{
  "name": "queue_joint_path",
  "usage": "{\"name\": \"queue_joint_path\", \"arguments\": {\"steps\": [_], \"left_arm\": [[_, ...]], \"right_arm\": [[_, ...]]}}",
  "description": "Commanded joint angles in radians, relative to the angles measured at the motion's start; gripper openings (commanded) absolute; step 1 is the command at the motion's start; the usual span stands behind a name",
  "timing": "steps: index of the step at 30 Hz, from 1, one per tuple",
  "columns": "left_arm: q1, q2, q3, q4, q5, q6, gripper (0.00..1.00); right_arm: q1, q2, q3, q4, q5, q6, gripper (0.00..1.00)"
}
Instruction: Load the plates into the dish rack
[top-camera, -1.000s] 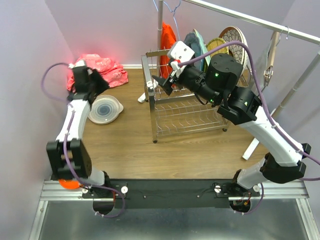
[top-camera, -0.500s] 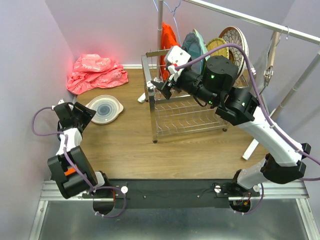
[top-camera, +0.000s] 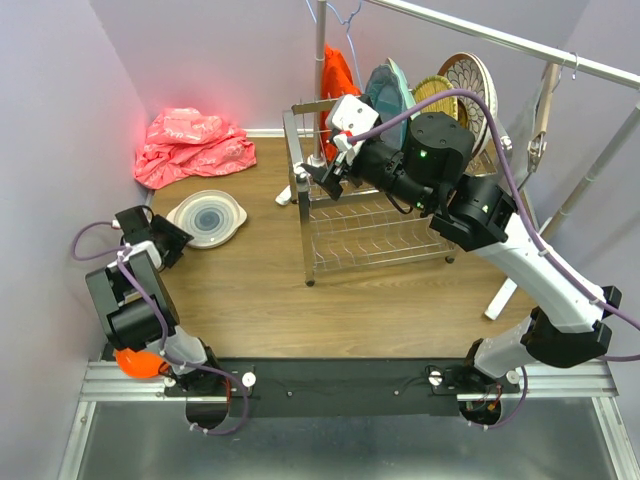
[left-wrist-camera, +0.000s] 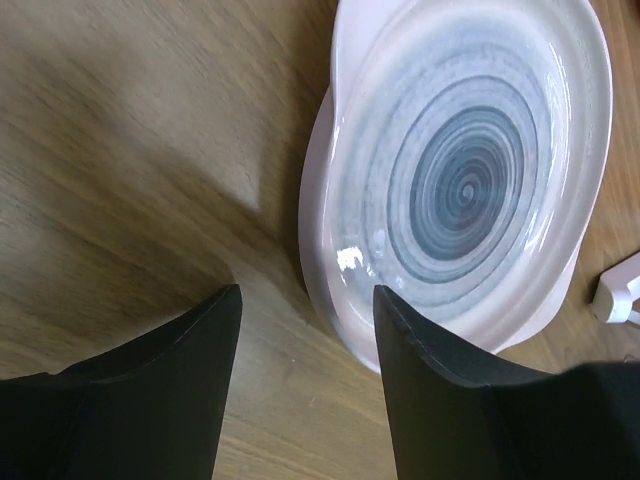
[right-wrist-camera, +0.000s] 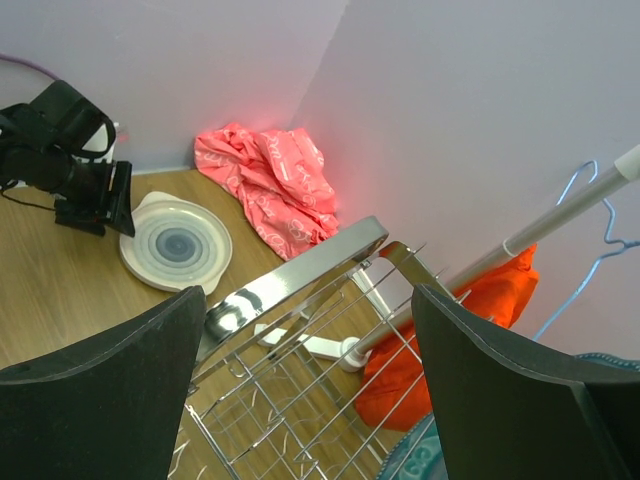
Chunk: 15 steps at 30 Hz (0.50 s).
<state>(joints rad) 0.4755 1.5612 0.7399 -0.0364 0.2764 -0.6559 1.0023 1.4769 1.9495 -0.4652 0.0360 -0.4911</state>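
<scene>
A grey-swirl plate (top-camera: 208, 218) lies flat on the wooden table at the left. In the left wrist view the same plate (left-wrist-camera: 470, 180) fills the upper right. My left gripper (top-camera: 170, 240) sits low just left of it, open, with the plate's rim between its fingers (left-wrist-camera: 306, 292). The chrome dish rack (top-camera: 370, 220) stands at centre right. A teal plate (top-camera: 390, 95), a woven-yellow plate (top-camera: 435, 90) and a white patterned plate (top-camera: 470, 72) stand upright at its back. My right gripper (top-camera: 322, 180) hovers open over the rack's left end, above its top bar (right-wrist-camera: 300, 270).
A pink-red cloth (top-camera: 190, 140) lies crumpled in the back left corner. Something orange (top-camera: 335, 80) hangs by the pole of a garment rail (top-camera: 500, 40) behind the rack. The rail's white foot (top-camera: 290, 195) rests left of the rack. Purple walls close in on the left and behind.
My left arm has drawn back from the pink cloth and come down beside the plate's left edge. The right gripper stayed nearly still over the rack.
</scene>
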Motion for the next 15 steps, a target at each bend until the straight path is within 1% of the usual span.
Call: {"name": "queue_joint_path", "arguments": {"steps": [1,2,4,5,6,8,11,15], "left_arm": [[0.005,0.051,0.061,-0.025,-0.069,0.010,0.61],[0.005,0.059,0.067,-0.031,-0.071,0.010,0.57],[0.005,0.078,0.082,-0.033,-0.077,0.010,0.54],[0.005,0.083,0.087,-0.034,-0.078,0.010,0.47],[0.005,0.089,0.095,-0.036,-0.080,0.010,0.47],[0.005,0.105,0.098,-0.040,-0.082,0.010,0.43],[0.002,0.117,0.108,-0.051,-0.095,0.016,0.43],[-0.015,0.141,0.145,-0.092,-0.153,0.035,0.40]], "right_arm": [[0.005,-0.012,0.017,-0.007,-0.010,-0.012,0.91],[0.004,-0.012,0.019,-0.007,-0.010,-0.010,0.91],[0.005,-0.009,0.022,-0.007,-0.008,-0.009,0.91],[0.005,-0.007,0.022,-0.006,-0.011,-0.010,0.91],[0.004,-0.007,0.025,-0.007,-0.012,-0.010,0.91],[0.004,-0.004,0.026,-0.007,-0.010,-0.010,0.91],[0.005,0.002,0.034,-0.007,-0.010,-0.007,0.91],[0.004,0.006,0.045,-0.007,-0.016,-0.003,0.91]]}}
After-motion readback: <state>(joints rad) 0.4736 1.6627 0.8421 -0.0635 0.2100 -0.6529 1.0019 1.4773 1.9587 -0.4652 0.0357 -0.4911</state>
